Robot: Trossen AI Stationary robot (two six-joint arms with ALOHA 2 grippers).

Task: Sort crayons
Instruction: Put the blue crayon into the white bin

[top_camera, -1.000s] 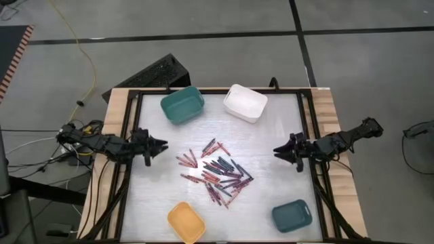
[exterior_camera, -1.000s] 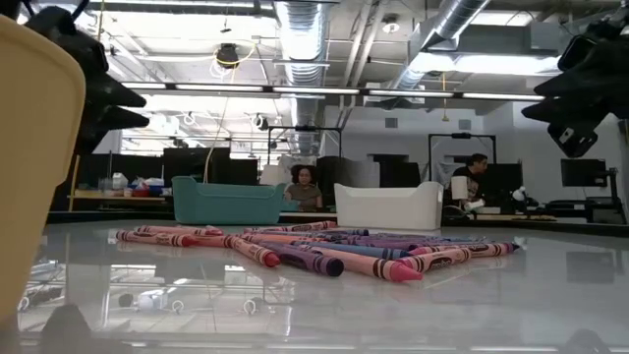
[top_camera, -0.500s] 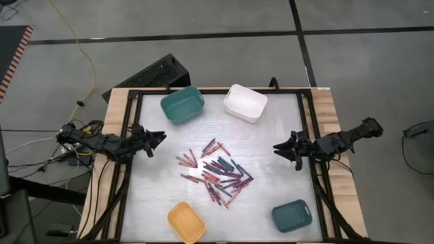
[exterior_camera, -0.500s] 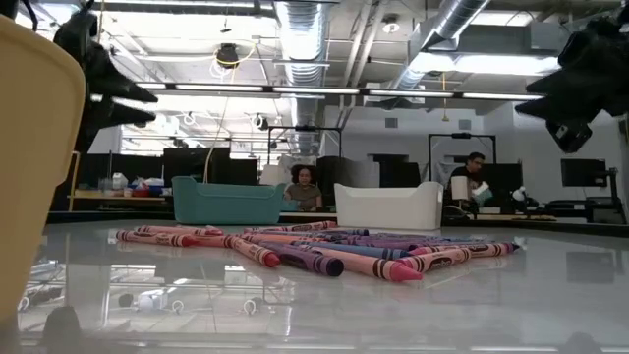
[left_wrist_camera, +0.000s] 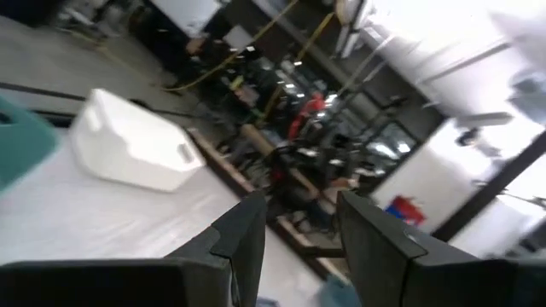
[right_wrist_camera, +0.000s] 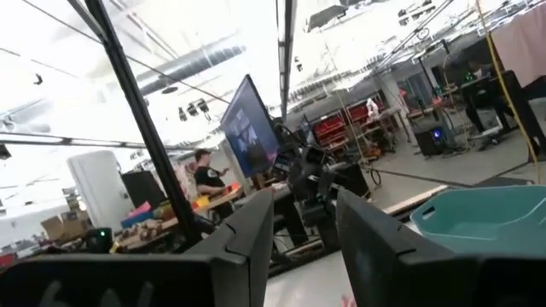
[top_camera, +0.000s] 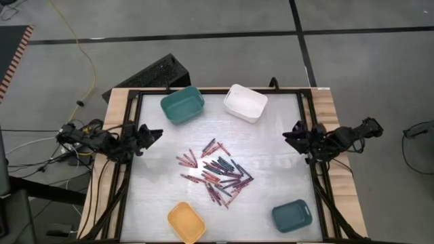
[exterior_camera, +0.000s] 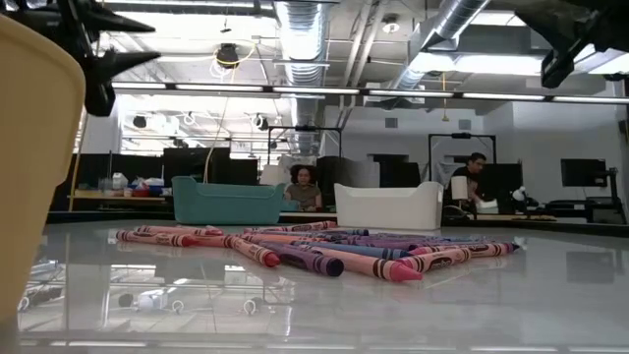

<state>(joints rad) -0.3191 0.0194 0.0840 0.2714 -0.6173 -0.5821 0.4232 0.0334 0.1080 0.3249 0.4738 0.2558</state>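
Observation:
The crayons, red, pink, brownish and dark blue-purple sticks, lie in a loose heap flat on the white tabletop near its middle. They also show in the low view. My left gripper is open and empty, raised over the table's left edge, well left of the heap. Its fingers point about level, in across the table. My right gripper is open and empty, raised over the table's right side. Its fingers point above the table. Both show at the top of the low view, the left gripper and the right gripper.
A teal bin and a white bin stand at the far edge. A yellow bin stands at the near left and a second teal bin at the near right. People sit at desks beyond the table.
Both grippers have risen and tipped upward. My left gripper has drawn back toward the table's left edge, my right gripper toward the right edge and a little toward the far side. The crayons have not moved.

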